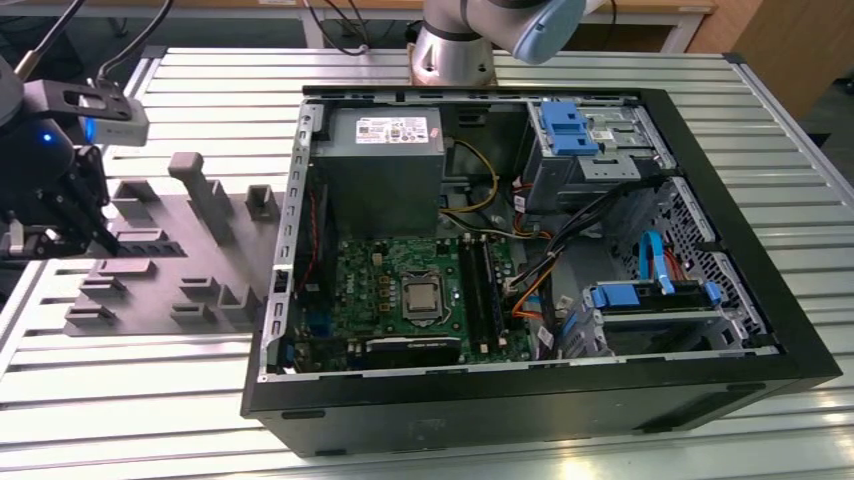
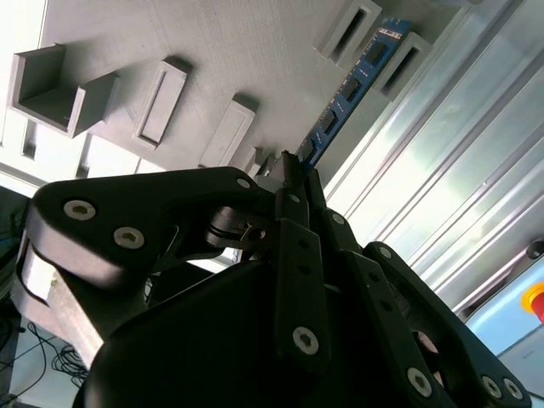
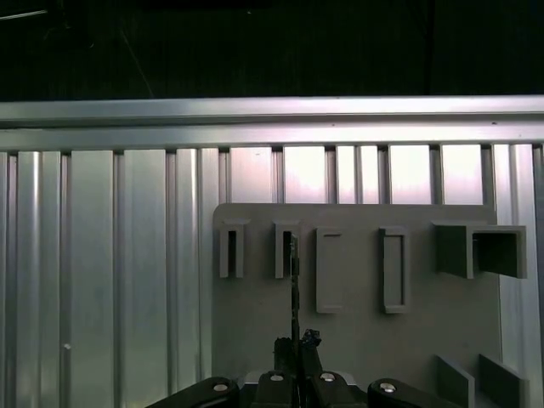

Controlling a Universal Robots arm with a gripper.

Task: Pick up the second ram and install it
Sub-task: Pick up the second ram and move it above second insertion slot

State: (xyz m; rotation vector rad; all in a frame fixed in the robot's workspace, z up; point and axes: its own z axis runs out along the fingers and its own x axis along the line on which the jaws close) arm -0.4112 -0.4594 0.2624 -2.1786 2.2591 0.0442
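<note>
Ram: thin blue-green circuit-board second ram point(image 2: 353, 85) is sticking out from between the fingertips.
Fingers: black gripper point(image 2: 293, 166) is pinching its near end.

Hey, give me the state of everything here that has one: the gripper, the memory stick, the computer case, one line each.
gripper: shut on the second ram.
second ram: gripped between the fingers at the grey fixture tray, not in the computer.
computer case: lying on its side, open.
processor: bare, no cooler on it.
</note>
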